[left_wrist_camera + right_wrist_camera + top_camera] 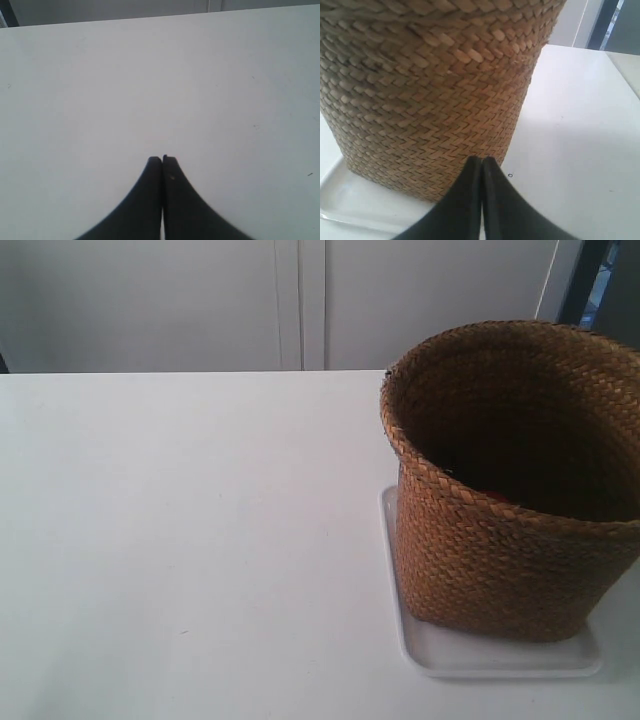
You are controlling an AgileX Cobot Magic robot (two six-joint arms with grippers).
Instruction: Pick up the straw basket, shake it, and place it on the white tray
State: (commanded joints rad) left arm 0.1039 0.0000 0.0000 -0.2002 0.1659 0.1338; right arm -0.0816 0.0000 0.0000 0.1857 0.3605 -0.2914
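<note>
Plainly lit, the scene shows a tall brown woven straw basket (pixel 510 540) standing upright on a shallow white tray (pixel 500 662) at the right side of the exterior view, with the basket's far right wall cut off by the picture's edge. The tray's rounded rim shows along the basket's left side and in front of its base. The tray rests on a white bench (pixel 180 530), and pale wall panels lie beyond. The basket has a wider braided rim and a dark inside, where a small reddish patch shows just above the near rim; what it is cannot be told. In the right wrist view, the right fingers (pixel 465 197) are black and pressed together with nothing between them. Their tips lie in front of the lower wall of the straw basket (pixel 430 100), just above the white tray (pixel 350 200); whether they touch the weave cannot be told. A tiny dark ring-shaped mark sits on the bench (pixel 580 150) just beside those tips. In the left wrist view, the left fingers (pixel 147 192) are likewise pressed together, gripping nothing, above bare white bench (pixel 150 75).
</note>
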